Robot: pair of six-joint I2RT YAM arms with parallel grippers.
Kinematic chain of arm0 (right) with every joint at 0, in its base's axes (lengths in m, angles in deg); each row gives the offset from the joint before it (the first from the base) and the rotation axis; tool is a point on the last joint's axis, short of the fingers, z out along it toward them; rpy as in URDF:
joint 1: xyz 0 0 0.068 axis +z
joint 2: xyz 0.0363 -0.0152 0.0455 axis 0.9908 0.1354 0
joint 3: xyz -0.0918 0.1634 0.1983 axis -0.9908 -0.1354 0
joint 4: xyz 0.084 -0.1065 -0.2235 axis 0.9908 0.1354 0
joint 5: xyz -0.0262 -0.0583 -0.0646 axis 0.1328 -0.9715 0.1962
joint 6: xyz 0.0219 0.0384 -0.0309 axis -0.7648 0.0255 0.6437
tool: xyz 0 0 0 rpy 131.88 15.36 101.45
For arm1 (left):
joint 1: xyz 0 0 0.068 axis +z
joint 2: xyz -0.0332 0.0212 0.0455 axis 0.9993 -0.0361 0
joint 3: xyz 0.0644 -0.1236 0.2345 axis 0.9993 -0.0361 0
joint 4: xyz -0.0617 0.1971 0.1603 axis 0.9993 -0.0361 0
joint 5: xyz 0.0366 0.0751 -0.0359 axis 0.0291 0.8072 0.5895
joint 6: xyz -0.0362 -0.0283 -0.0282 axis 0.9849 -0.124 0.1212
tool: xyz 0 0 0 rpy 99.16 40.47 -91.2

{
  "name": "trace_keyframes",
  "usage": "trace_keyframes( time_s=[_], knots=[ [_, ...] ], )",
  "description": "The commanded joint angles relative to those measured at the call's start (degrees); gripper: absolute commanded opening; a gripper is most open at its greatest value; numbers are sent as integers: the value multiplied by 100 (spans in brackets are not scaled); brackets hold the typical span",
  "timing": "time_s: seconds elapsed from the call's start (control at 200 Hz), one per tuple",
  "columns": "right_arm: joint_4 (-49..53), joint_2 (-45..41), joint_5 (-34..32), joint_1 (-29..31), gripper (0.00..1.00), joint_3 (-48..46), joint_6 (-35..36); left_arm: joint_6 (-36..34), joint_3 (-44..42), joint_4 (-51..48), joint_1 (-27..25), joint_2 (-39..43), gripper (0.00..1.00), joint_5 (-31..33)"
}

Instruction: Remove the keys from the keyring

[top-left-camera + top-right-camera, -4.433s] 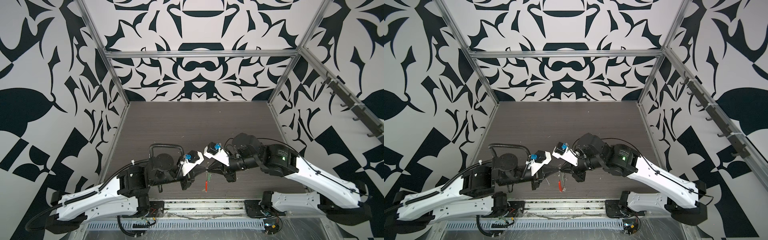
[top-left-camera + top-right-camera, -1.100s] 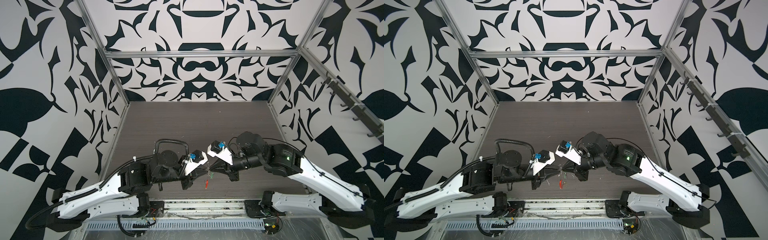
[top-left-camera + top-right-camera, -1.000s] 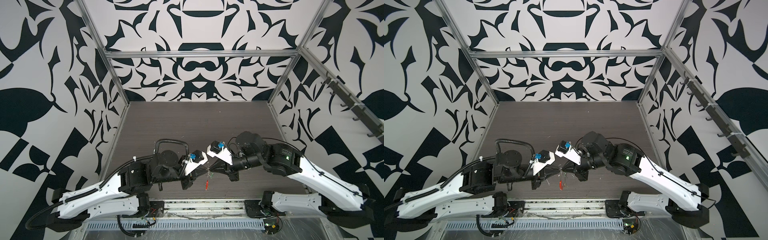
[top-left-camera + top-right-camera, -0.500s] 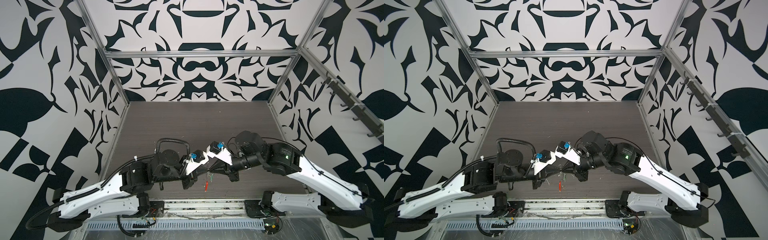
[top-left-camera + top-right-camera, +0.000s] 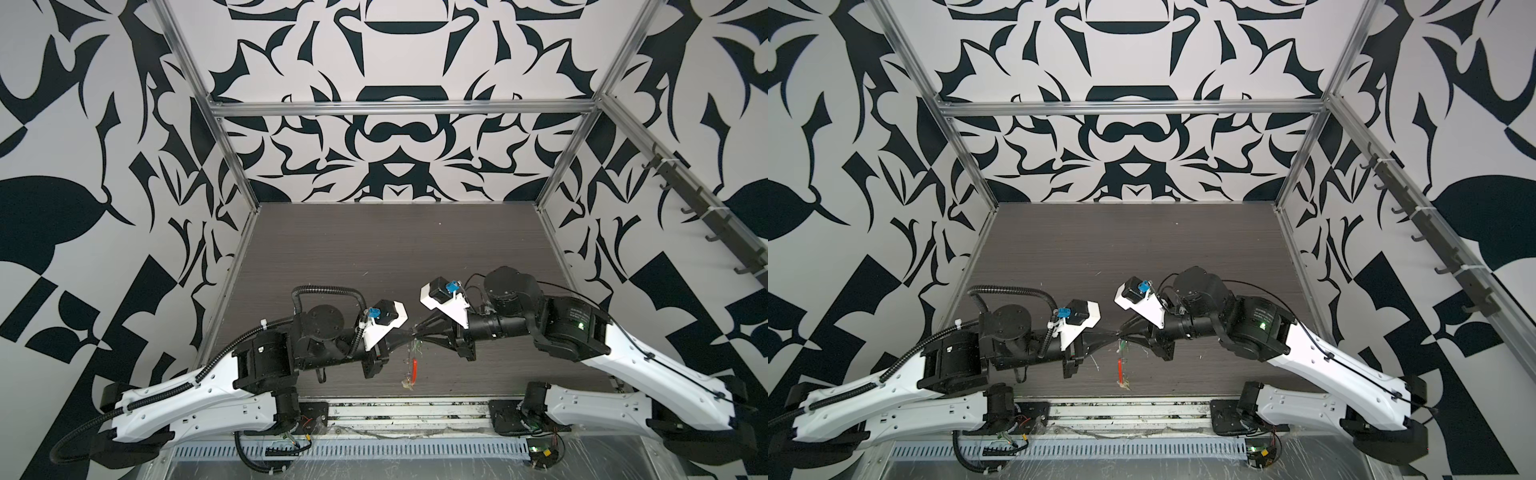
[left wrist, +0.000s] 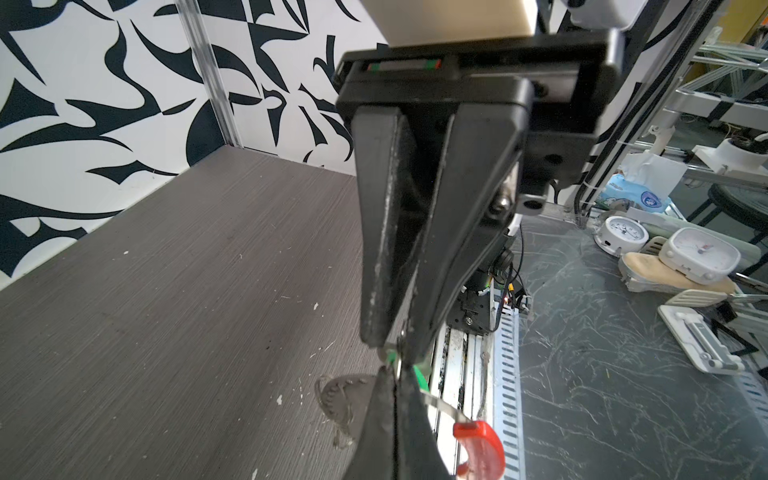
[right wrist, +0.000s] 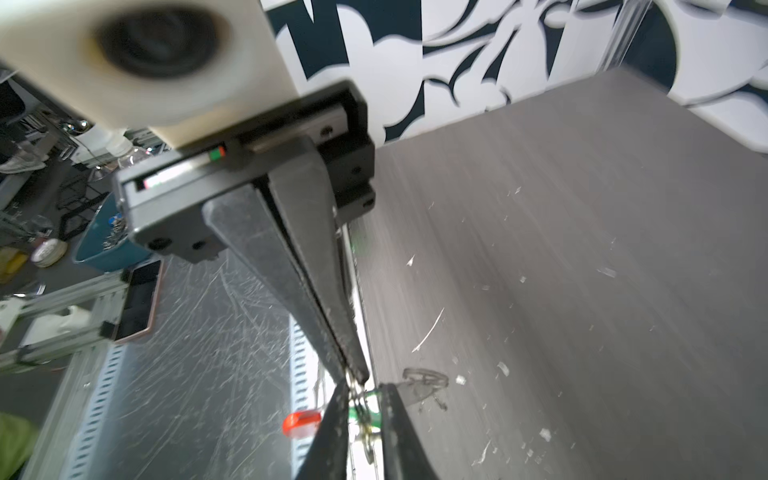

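Tabletop wide open behind; near its front edge left gripper pinches the keyring, right gripper parted around a half-hidden green key.

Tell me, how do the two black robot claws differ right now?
The left gripper has its fingers pressed flat together, apparently pinching the thin grey metal keyring with its red section; the right gripper holds its fingers slightly apart. Only the right gripper has the green plastic key tag between its fingers. Both are black, two-fingered, and meet tip to tip over the dark wood-grain table.
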Motion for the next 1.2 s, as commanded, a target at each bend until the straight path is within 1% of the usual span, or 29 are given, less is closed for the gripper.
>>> trace_keyframes(
  time_s=[0.0,0.19,0.42,0.57,0.635,0.735,0.83,1.02,1.135,1.195],
  knots=[
    [-846,-175,-58,-11,24,-192,-189,39,-109,568,-12,132,0,85],
    [-1327,-476,20,-11,33,-670,-382,97,-284,794,-14,356,0,280],
    [-2027,-815,61,-20,33,-1271,-603,119,-530,1203,-12,610,0,381],
    [-2455,-922,123,-28,32,-1484,-692,119,-652,1427,-12,690,0,397],
    [-2560,-941,126,-37,33,-1528,-703,119,-667,1449,-16,697,0,398],
    [-2667,-1008,60,-37,38,-1558,-703,119,-667,1451,-12,691,0,388],
    [-2695,-1092,-2,-46,40,-1533,-679,110,-668,1425,-12,678,0,349],
    [-2743,-1020,80,-55,40,-1441,-692,110,-615,1384,-12,593,0,267],
    [-2849,-947,180,-55,36,-1441,-721,110,-634,1430,-12,598,0,265],
    [-2898,-920,248,-55,32,-1441,-731,110,-649,1449,-13,606,0,290]
  ],
)
